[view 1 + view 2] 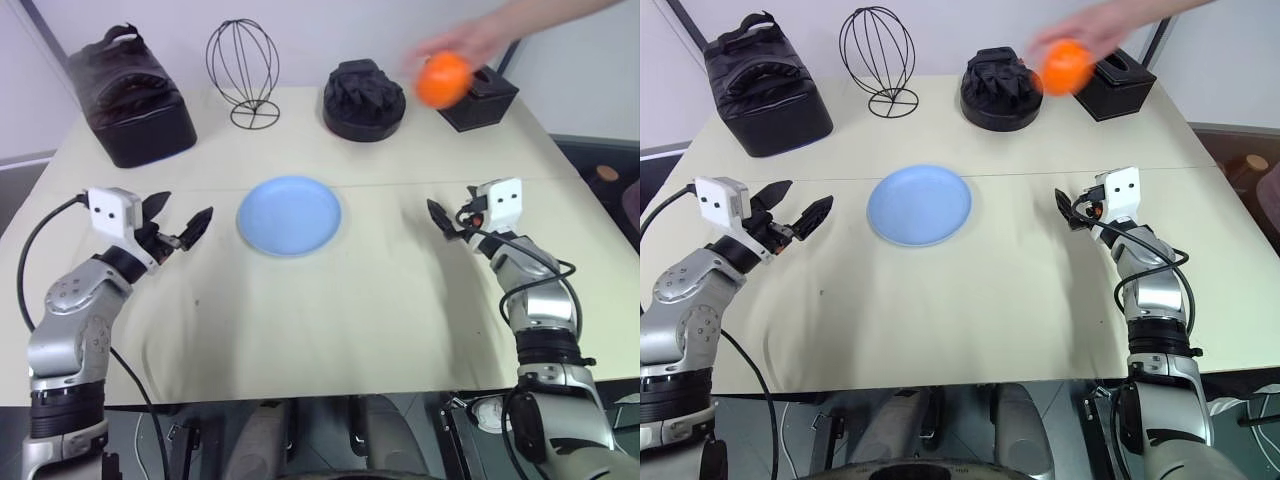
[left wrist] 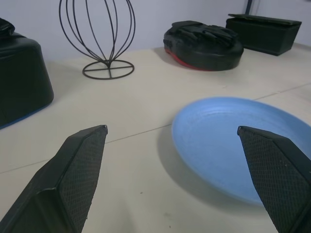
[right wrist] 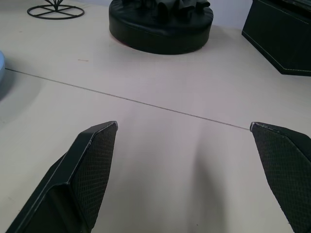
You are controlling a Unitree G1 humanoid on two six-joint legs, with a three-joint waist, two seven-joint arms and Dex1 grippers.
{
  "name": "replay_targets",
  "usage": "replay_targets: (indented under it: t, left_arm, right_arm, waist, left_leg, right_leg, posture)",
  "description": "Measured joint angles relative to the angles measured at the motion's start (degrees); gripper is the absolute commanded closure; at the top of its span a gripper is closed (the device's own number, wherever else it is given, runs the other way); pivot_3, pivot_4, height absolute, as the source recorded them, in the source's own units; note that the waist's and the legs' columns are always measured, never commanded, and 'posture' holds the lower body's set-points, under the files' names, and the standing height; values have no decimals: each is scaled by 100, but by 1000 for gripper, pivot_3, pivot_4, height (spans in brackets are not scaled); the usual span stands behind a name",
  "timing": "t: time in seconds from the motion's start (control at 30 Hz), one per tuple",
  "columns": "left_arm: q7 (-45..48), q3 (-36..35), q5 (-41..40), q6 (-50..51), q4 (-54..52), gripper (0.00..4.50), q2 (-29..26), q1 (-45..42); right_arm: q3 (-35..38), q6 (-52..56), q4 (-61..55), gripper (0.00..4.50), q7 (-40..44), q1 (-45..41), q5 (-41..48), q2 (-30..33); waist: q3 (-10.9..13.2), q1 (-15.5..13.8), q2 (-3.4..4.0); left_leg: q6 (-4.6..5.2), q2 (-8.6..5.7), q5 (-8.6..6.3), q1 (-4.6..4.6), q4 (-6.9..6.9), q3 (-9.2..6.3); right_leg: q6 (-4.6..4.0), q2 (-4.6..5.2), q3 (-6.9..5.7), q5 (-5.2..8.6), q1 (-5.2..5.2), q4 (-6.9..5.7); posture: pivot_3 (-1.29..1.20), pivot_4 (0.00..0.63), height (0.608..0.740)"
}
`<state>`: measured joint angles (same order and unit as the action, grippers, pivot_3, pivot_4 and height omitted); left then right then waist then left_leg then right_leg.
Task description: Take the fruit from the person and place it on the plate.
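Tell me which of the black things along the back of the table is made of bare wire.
The wire stand, second from the robot's left: an open egg-shaped cage on a ring base. The black bag, the round black object and the black box are solid.

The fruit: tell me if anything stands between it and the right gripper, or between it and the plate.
Nothing visible does. The fruit is in the person's hand above the table's far right, and the open right gripper faces bare tabletop. The plate lies empty mid-table; the round black object sits beyond it.

Plate [image 1: 289, 215] between claws, fruit [image 1: 442, 80] behind.
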<state>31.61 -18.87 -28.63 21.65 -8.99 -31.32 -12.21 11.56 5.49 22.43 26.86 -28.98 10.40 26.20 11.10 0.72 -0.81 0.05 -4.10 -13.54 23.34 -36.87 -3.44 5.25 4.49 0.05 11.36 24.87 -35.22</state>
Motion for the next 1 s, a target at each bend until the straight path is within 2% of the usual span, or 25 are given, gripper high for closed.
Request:
replay_targets:
  t: [0.43, 0.57, 0.67, 0.83, 1.0]
  left_arm:
    - [12, -7, 60, -34, 0, 0, -1, 7]
    - [41, -18, 63, -77, 4, 0, -14, 17]
    - [54, -33, 64, -77, 6, 0, -39, 35]
    - [131, -150, -23, -66, -43, 0, -144, 121]
    - [327, -374, -463, 217, -581, 0, -601, 12]
  right_arm:
    - [-4, 100, -71, 44, 170, 9, 76, 4]
    - [-283, 1479, -1732, 44, 1663, 470, 1309, 543]
    - [-453, 2445, -2681, 44, 2317, 621, 1929, 1072]
    - [-572, 2920, -3052, 44, 2344, 613, 2048, 1154]
    - [-607, 2897, -3059, 44, 2181, 469, 1990, 1086]
  waist:
    - [0, 0, 0]
    - [1, -7, 1]
    - [-2, -15, -3]
    - [-2, -16, -4]
    - [-2, -23, -4]
  left_leg:
    - [0, 0, 0, 0, 0, 0]
    - [7, 2, -4, 1, 0, -3]
    - [10, 2, -7, 1, -11, -4]
    - [9, 4, -7, 2, -14, -4]
    - [9, 3, -7, 6, -14, -3]
  right_leg:
    - [0, 0, 0, 0, 0, 0]
    - [1, 2, -3, 1, 0, 1]
    - [-11, 5, -5, 9, -9, 6]
    - [-18, 6, -6, 14, -11, 11]
    - [-17, 9, -6, 14, -8, 13]
  posture:
    - [0, 150, 740]
    - [0, 150, 740]
    - [0, 150, 740]
    - [0, 150, 740]
    - [0, 150, 740]
